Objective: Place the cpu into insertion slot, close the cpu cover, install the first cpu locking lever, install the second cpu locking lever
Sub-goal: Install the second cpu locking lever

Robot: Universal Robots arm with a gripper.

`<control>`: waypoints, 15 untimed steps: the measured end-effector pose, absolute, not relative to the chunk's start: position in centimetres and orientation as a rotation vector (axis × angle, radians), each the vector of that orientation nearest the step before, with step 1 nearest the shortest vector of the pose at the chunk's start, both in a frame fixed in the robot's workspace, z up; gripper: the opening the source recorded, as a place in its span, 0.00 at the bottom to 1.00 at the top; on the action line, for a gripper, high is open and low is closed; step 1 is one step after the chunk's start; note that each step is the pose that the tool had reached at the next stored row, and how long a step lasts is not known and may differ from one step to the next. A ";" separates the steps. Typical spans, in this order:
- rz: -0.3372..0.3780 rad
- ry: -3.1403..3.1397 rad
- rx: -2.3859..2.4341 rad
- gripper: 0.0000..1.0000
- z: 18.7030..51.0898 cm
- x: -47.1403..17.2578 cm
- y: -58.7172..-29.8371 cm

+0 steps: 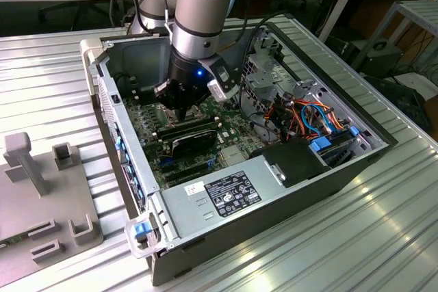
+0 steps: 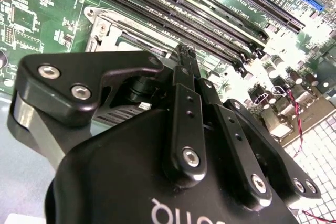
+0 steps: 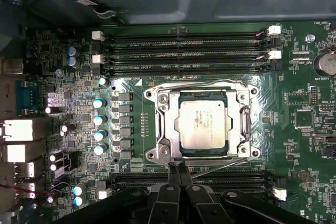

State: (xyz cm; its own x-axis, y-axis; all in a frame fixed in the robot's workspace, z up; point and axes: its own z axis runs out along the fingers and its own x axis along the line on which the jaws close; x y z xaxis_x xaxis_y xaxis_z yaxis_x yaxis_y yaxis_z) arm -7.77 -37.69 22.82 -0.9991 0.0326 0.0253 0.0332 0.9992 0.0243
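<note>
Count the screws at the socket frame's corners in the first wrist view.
4 screws, one per frame corner: two far from the gripper, two near it. None seem hidden.

My gripper [image 3: 177,174] is black; the cpu [image 3: 202,124] dull silver, the board [image 3: 294,145] green, capacitors [image 3: 98,120] teal-topped.

Exterior view looks down from afar; both wrist views sit close over the motherboard [image 3: 294,124].

the dull silver cpu [image 3: 202,124] lies flat in the insertion slot [image 3: 202,94], square to it. the silver cpu cover [image 3: 167,121] is closed down around it, framing the chip through its window.
</note>
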 end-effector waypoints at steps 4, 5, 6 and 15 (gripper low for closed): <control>-0.039 -3.116 -0.052 0.11 23.3 -7.5 -37.7; -0.039 -3.116 -0.052 0.11 23.4 -7.4 -37.7; -0.039 -3.116 -0.052 0.11 23.4 -7.2 -37.7; -0.039 -3.116 -0.052 0.11 23.5 -6.5 -38.7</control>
